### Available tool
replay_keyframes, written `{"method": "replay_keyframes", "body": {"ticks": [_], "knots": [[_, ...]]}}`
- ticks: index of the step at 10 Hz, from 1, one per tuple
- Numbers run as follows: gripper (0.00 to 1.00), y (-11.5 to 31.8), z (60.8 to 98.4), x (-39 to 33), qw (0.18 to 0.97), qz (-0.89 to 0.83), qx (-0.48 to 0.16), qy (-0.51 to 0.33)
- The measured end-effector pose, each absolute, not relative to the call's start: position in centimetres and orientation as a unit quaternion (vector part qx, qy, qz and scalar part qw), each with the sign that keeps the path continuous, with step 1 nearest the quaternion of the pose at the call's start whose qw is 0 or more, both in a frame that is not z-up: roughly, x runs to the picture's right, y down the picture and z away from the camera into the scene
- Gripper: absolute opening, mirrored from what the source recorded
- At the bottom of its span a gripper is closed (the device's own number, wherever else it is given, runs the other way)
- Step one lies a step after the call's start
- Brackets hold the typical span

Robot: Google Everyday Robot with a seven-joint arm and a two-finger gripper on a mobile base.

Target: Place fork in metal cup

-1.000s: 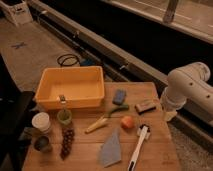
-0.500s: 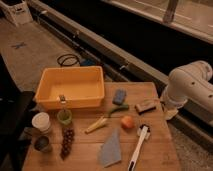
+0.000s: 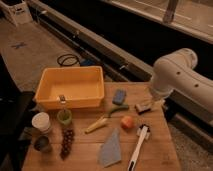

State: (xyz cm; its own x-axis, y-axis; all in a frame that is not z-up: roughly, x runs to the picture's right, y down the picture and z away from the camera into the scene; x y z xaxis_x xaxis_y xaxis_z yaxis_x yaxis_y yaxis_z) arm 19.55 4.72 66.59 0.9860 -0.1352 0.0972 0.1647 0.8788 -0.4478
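The fork [image 3: 62, 99] stands upright in the green cup [image 3: 63, 118], its silvery head up, just in front of the yellow bin. The metal cup [image 3: 42, 144] sits at the table's front left corner, below the white cup [image 3: 41, 121]. My white arm [image 3: 176, 75] reaches in from the right. Its gripper [image 3: 148, 103] hangs high over the table's right edge, well above a small brown block [image 3: 143, 106]. It is far from the fork and the metal cup.
A yellow bin [image 3: 70, 86] fills the back left of the wooden table [image 3: 155, 155]. Dark grapes [image 3: 66, 142], a yellow banana-like piece [image 3: 96, 125], a blue sponge [image 3: 119, 96], an orange fruit [image 3: 127, 122], a blue cloth [image 3: 111, 150] and a white-handled brush [image 3: 137, 150] lie around.
My arm has shifted a little to the left, further over the table's right edge. The objects on the table have not moved.
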Motion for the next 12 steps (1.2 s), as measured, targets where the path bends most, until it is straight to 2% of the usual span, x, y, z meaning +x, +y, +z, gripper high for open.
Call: {"method": "replay_keyframes", "body": {"ticks": [3,10,12], "knots": [[0.65,4.1,66.5,11.7,0.962,-0.139,-0.224,-0.070],[0.65,4.1,66.5,11.4,0.961,-0.143,-0.224,-0.072],[0.65,2.7,66.7,10.8,0.964,-0.154,-0.208,-0.061]]}}
